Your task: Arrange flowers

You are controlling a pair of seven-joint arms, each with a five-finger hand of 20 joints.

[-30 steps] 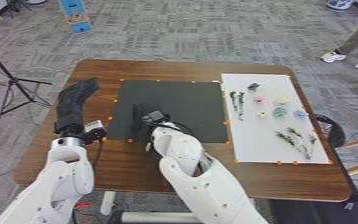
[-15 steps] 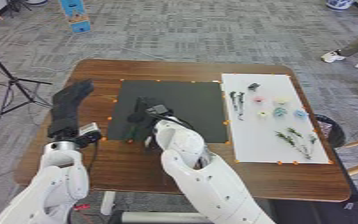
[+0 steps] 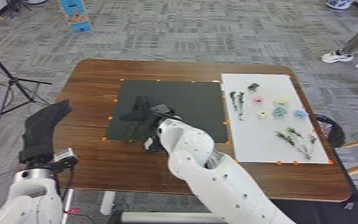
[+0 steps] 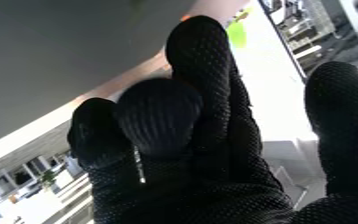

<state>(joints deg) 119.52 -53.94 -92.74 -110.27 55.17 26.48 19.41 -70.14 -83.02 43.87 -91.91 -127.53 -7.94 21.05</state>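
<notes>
In the head view my right hand (image 3: 138,114) is over the dark mat (image 3: 189,92), fingers extended. My left hand (image 3: 47,127) lies off the mat's left side with straight fingers. On the white sheet (image 3: 246,150) rest pink (image 3: 259,100), pale yellow (image 3: 281,101), cream (image 3: 263,114), teal (image 3: 280,112) and light blue flower heads (image 3: 301,114). A dark green piece (image 3: 254,86), dark stems (image 3: 240,106) and leafy green stems (image 3: 296,141) lie there too. In the right wrist view my right hand (image 4: 211,165) has mostly straight fingers, one bent toward the camera; nothing is visibly held.
The brown table (image 3: 95,90) surrounds mat and sheet. Small orange markers line their edges. A black tripod (image 3: 15,82) stands on the floor at the left, and a dark bin (image 3: 331,131) is beside the table's right edge.
My left hand has drawn back toward the robot and outward to the left. The right forearm has swung slightly rightward, while its hand remains over the mat.
</notes>
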